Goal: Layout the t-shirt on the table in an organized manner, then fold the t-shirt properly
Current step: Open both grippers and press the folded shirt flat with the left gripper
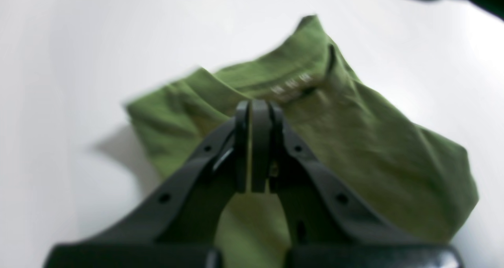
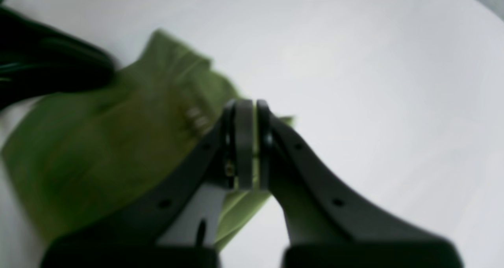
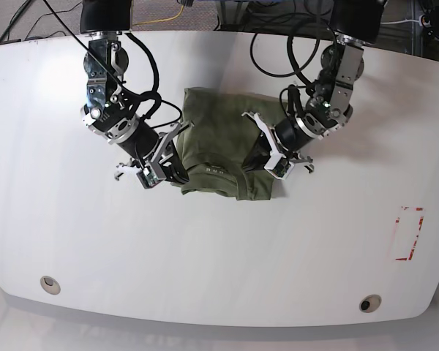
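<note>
The olive-green t-shirt (image 3: 219, 124) lies folded into a compact block at the middle of the white table (image 3: 219, 256), its collar label near the front edge. My left gripper (image 3: 267, 157) sits at the shirt's right side in the base view. In the left wrist view the left gripper (image 1: 256, 106) is shut, with the t-shirt (image 1: 354, 142) spread beyond it and a strip of cloth under the fingers. My right gripper (image 3: 168, 164) is at the shirt's left front corner. Seen from its own wrist, the right gripper (image 2: 248, 104) is shut with a green sliver of t-shirt (image 2: 98, 142) between the pads.
A red dashed rectangle mark (image 3: 408, 234) is at the table's right. Two round grommet holes (image 3: 50, 284) (image 3: 370, 302) sit near the front edge. Black cables (image 3: 278, 44) trail across the back of the table behind both arms.
</note>
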Robot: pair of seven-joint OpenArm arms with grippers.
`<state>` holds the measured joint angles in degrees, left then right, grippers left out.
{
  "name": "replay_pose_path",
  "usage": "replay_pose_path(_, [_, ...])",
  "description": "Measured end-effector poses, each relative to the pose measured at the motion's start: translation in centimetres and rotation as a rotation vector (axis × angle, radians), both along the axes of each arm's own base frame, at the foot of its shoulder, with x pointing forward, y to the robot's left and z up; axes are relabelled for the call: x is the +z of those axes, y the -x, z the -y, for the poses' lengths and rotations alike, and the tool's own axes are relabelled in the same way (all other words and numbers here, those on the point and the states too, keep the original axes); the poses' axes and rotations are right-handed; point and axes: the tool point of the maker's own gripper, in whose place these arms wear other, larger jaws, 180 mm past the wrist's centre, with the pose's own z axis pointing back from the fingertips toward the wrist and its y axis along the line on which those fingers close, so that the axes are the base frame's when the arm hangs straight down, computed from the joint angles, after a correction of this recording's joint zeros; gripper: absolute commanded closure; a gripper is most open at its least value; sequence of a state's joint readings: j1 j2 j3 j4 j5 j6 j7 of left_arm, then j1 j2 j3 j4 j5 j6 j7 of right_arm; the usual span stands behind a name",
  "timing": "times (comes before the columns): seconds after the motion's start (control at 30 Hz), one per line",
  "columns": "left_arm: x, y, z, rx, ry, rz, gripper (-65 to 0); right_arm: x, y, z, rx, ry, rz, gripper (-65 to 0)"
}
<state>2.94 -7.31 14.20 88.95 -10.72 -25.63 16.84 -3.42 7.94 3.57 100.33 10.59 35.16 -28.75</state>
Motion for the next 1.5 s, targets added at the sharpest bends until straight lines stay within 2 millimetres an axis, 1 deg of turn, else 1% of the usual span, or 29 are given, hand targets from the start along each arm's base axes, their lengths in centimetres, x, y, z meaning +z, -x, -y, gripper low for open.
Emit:
replay_pose_path(0.07, [-0.7, 0.5, 0.2, 0.017, -0.02, -0.008, 0.0, -0.1, 0.5, 0.8, -0.027, -0.003, -0.005, -1.4])
replay_pose_path(0.17, [-2.0, 1.4, 0.9, 0.029, -0.084, -0.013, 0.0, -0.4, 1.1, 2.6, -0.075, 0.009, -0.012, -1.4])
replay_pose_path(0.2, [-2.1, 1.5, 1.1, 0.041, -0.094, -0.006, 0.0, -0.6, 1.2, 3.1, -0.085, 0.016, -0.018, -1.4])
replay_pose_path(0.23, [-2.0, 1.5, 1.3, 0.055, -0.094, 0.01, 0.0, -0.7, 1.4, 3.7, -0.102, 0.022, -0.023, -1.4])
replay_pose_path(0.33, [-0.8, 1.6, 2.8, 0.07, -0.063, 0.092, 0.0, -0.9, 1.8, 5.1, -0.138, 0.034, -0.03, -1.4])
replay_pose_path(0.43, [0.1, 1.6, 4.2, 0.081, -0.056, 0.154, 0.0, -0.9, 2.1, 5.9, -0.157, 0.036, -0.031, -1.4])
replay_pose_path(0.53, [0.1, 1.6, 5.1, 0.096, -0.083, 0.17, 0.0, -1.0, 2.4, 6.8, -0.178, 0.04, -0.034, -1.4])
replay_pose_path(0.67, [0.6, 0.5, 6.0, 0.122, -0.14, 0.197, 0.0, -0.9, 2.4, 8.0, -0.212, 0.049, -0.033, -1.4])
replay_pose_path(0.73, [0.9, -0.1, 6.7, 0.123, -0.145, 0.211, 0.0, -0.8, 2.4, 8.3, -0.219, 0.052, -0.03, -1.4])
replay_pose_path(0.83, [0.5, -1.0, 7.2, 0.136, -0.152, 0.2, 0.0, -0.6, 2.5, 8.2, -0.217, 0.053, -0.024, -1.4])
replay_pose_path(0.9, [-0.7, -1.3, 7.3, 0.133, -0.171, 0.177, 0.0, -0.5, 2.6, 8.1, -0.215, 0.051, -0.02, -1.4])
replay_pose_path(1.03, [-4.3, -1.5, 6.9, 0.133, -0.229, 0.091, 0.0, -0.2, 2.8, 8.0, -0.211, 0.055, -0.014, -1.4])
replay_pose_path(1.1, [-5.4, -1.7, 7.0, 0.129, -0.234, 0.08, 0.0, -0.2, 2.8, 8.0, -0.211, 0.054, -0.012, -1.4])
replay_pose_path(1.3, [-6.2, -2.9, 7.4, 0.123, -0.249, 0.071, 0.0, -0.3, 3.0, 8.0, -0.211, 0.053, -0.018, -1.4])
replay_pose_path(1.5, [-6.2, -3.0, 5.9, 0.166, -0.227, 0.061, 0.0, -0.8, 3.5, 8.0, -0.21, 0.053, -0.035, -1.4])
